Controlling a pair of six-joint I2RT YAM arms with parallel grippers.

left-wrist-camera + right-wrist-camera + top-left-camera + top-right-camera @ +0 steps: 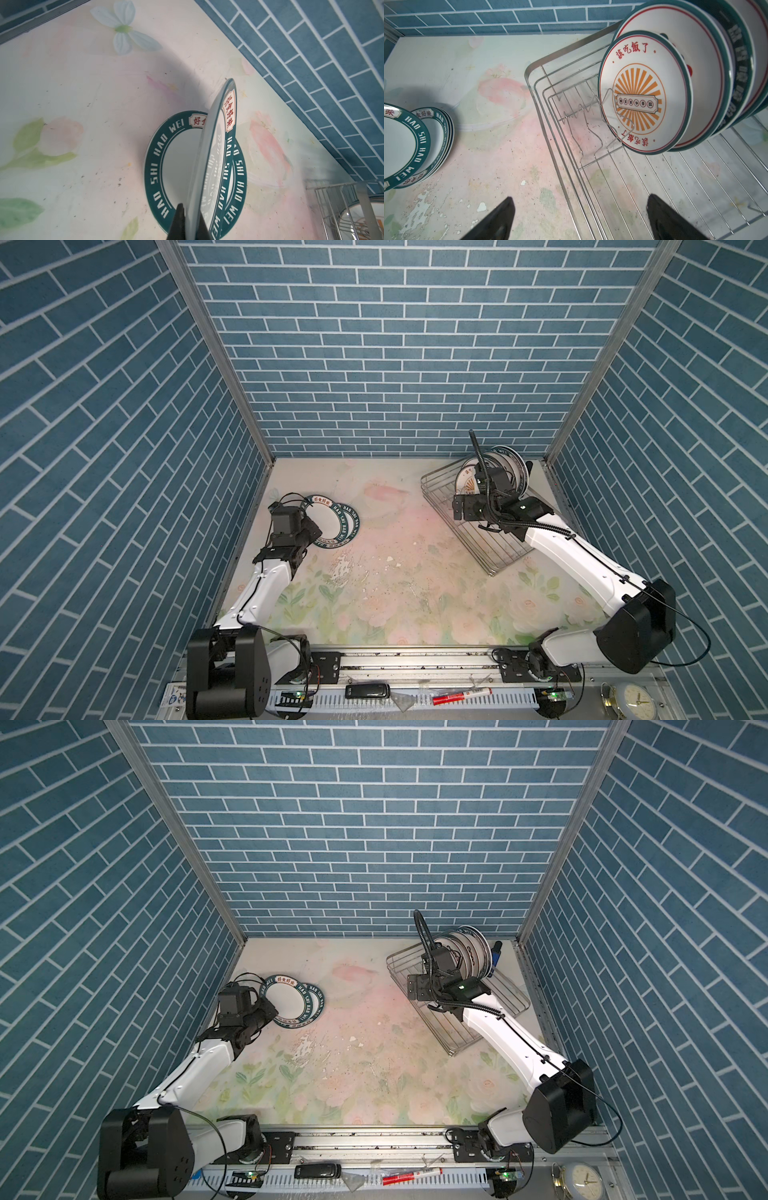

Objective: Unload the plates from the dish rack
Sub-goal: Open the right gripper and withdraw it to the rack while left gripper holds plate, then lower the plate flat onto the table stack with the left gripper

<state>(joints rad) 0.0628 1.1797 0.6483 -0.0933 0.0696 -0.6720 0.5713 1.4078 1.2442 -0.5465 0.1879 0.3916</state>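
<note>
In both top views a scuffed, flower-printed bench (374,572) sits inside blue brick-pattern walls (374,364). The left tool (312,531) is clamped on the rim of a held plate (328,518), which tilts over a stack of plates (354,533) at the bench's left. The right tool (458,509) hovers over the dish rack (498,560) at far right, near the racked plates (509,472).

Left wrist: the left tool (190,222) pinches the held plate (209,149) edge-on. The teal bands read "HAO SHI HAO WEI".

Right wrist: the right tool (581,218) is spread wide and empty. A sunburst plate (643,93) with red Chinese characters stands foremost in the rack.
</note>
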